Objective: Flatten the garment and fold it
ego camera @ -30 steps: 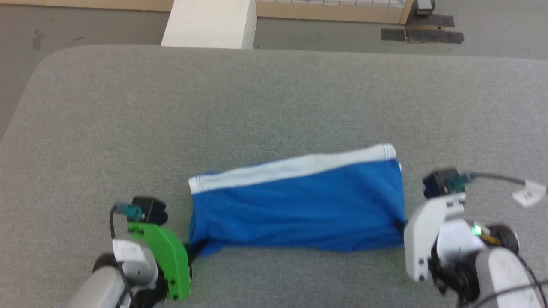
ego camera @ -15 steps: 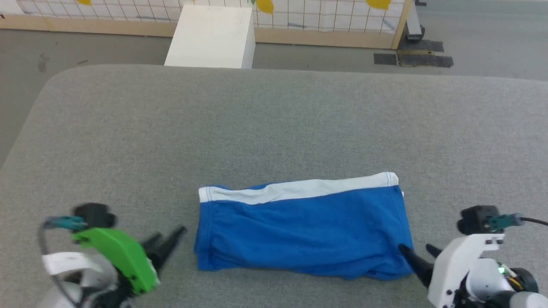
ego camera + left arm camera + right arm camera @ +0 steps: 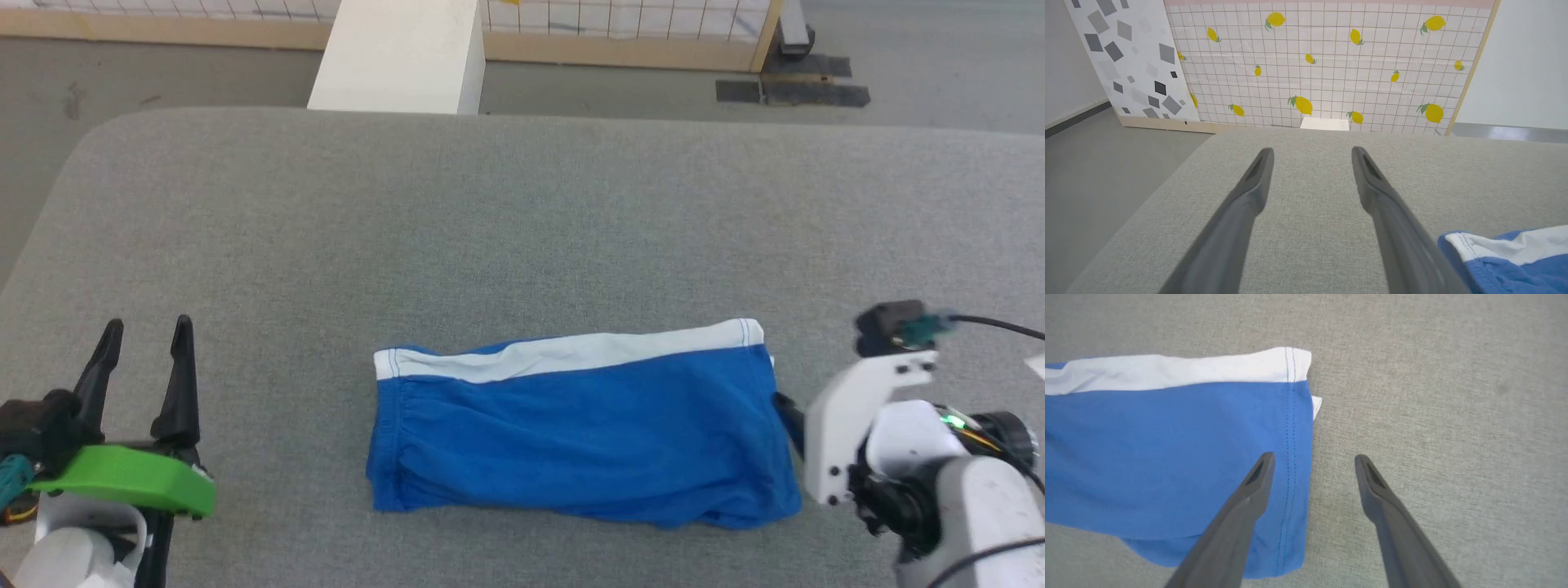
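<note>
While the left gripper [image 3: 145, 327] and right gripper [image 3: 1313, 458] gape wide and empty, the garment [image 3: 571, 433] lies between them — well apart from the left, its edge just beside the right

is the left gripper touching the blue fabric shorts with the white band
Apart. The head view shows bare grey fabric surface between the left gripper and the blue white-banded shorts.

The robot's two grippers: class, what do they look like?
The left gripper has two long, dark, tapering fingers on a bright green bracket. The right gripper has the same dark fingers but a white bracket, a black block with a teal plug and black cable on top, and a small green light.
</note>
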Available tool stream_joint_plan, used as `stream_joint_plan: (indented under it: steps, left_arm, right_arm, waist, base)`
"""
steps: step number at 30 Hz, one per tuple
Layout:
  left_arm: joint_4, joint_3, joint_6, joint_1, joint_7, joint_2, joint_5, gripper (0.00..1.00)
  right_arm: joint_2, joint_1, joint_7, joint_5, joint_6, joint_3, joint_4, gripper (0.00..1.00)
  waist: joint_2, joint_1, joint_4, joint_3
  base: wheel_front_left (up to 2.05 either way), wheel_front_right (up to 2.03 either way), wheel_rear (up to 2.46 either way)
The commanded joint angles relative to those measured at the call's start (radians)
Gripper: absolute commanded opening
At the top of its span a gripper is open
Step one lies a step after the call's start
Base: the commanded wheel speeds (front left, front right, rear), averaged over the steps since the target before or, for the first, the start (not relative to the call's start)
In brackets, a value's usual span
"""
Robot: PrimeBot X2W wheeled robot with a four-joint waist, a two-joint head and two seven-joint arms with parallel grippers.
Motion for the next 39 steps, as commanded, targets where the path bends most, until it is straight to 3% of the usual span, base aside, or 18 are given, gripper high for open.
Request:
stream_joint_plan:
  steps: [1, 11, 12, 13, 14, 20, 30, 34, 39]
  left_arm:
    - [-0.005, 0.017, -0.014, -0.033, -0.007, -0.020, 0.039, 1.00]
    - [-0.038, 0.120, -0.129, -0.046, -0.009, -0.159, 0.210, 1.00]
    - [-0.035, 0.124, -0.136, -0.044, -0.009, -0.170, 0.217, 1.00]
    - [-0.031, 0.125, -0.141, -0.041, -0.009, -0.175, 0.226, 1.00]
    - [-0.031, 0.129, -0.146, -0.040, -0.009, -0.181, 0.236, 1.00]
    - [-0.017, 0.138, -0.160, -0.034, -0.009, -0.200, 0.258, 1.00]
    - [0.002, 0.136, -0.164, -0.036, -0.009, -0.204, 0.276, 1.00]
    - [0.006, 0.132, -0.165, -0.030, -0.009, -0.204, 0.280, 1.00]
    - [-0.014, 0.119, -0.165, -0.012, -0.009, -0.211, 0.298, 1.00]
  right_arm:
    - [0.000, -0.029, 0.006, -0.008, -0.002, 0.020, 0.028, 1.00]
    - [0.000, -0.082, 0.034, -0.049, -0.002, 0.095, 0.198, 1.00]
    - [0.000, -0.083, 0.036, -0.044, -0.002, 0.095, 0.210, 0.92]
    - [0.000, -0.083, 0.038, -0.037, -0.002, 0.093, 0.218, 0.23]
    - [0.000, -0.084, 0.040, -0.029, -0.002, 0.092, 0.226, 0.00]
    - [0.000, -0.096, 0.026, -0.041, -0.002, 0.010, 0.218, 0.00]
    - [0.000, -0.087, 0.082, -0.266, -0.002, -0.213, 0.133, 0.00]
    - [0.000, -0.079, 0.111, -0.275, -0.002, -0.190, 0.078, 0.00]
    - [0.000, -0.041, 0.183, -0.264, -0.002, -0.064, -0.069, 0.00]
  waist:
    - [0.0000, 0.0000, 0.004, 0.019]
    - [0.0000, 0.0000, 0.022, 0.054]
    - [0.0000, 0.0000, 0.022, 0.053]
    - [0.0000, 0.0000, 0.020, 0.052]
    - [0.0000, 0.0000, 0.019, 0.051]
    - [0.0000, 0.0000, 0.013, 0.045]
    - [0.0000, 0.0000, 0.013, 0.036]
    - [0.0000, 0.0000, 0.010, 0.022]
    - [0.0000, 0.0000, 0.004, -0.007]
  base:
    - [0.00, 0.00, 0.00]
    - [0.00, 0.00, 0.00]
    - [0.00, 0.00, 0.00]
    - [0.00, 0.00, 0.00]
    - [0.00, 0.00, 0.00]
    - [0.00, 0.00, 0.00]
    - [0.00, 0.00, 0.00]
    - [0.00, 0.00, 0.00]
    - [0.00, 0.00, 0.00]
